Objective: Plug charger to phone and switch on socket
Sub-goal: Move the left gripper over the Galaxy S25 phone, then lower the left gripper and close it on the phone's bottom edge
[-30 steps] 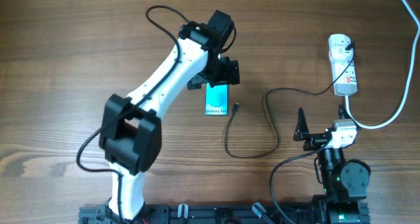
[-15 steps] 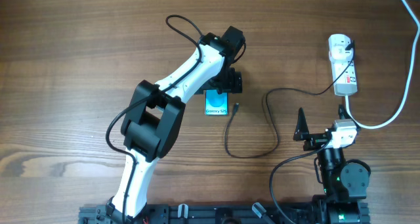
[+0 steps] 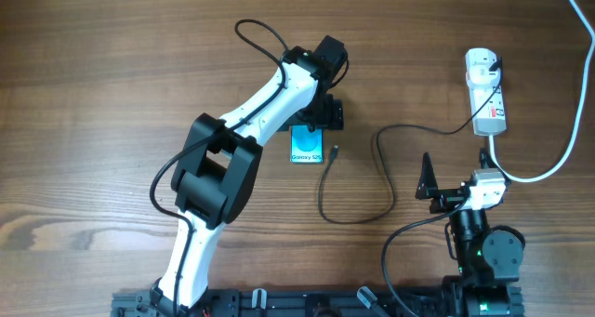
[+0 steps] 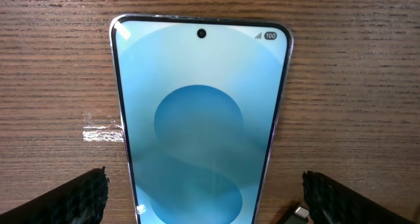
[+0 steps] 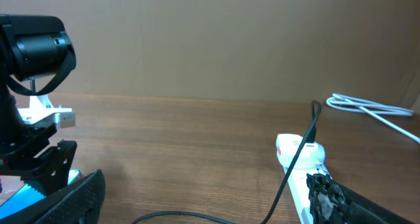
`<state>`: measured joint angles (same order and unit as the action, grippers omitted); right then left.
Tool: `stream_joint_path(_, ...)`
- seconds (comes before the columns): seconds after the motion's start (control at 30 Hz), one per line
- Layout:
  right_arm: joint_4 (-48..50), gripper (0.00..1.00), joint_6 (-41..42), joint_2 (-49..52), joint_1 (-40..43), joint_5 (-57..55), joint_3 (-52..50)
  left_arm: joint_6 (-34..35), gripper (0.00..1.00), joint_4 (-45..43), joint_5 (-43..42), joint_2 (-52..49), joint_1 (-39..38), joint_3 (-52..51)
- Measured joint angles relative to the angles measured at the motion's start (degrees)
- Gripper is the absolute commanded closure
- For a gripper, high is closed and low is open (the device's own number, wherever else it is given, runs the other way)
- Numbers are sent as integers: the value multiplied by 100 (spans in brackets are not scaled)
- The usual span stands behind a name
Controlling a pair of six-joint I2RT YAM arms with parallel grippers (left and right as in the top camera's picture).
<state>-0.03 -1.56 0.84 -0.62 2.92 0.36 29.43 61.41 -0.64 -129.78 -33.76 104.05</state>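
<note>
Wooden table (image 3: 84,66) is carrying the flat turquoise-screened phone (image 4: 200,119) midway between side edges; your left jaws are straddling it spread, right jaws gaping too. Limp thin black charger cable (image 3: 321,194) is wanting a pinch behind its tip.

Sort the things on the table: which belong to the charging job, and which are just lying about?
Job: phone, thin black charger cable, white socket strip, thick white cable trailing from the strip.
Lying about: scrap of clear tape beside the phone.
</note>
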Motion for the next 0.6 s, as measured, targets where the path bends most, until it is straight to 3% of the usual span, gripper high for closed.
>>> stream_joint_path(0.6, -2, 0, 0, 0, 0, -2, 0, 0, 0, -42, 0, 0, 0, 0)
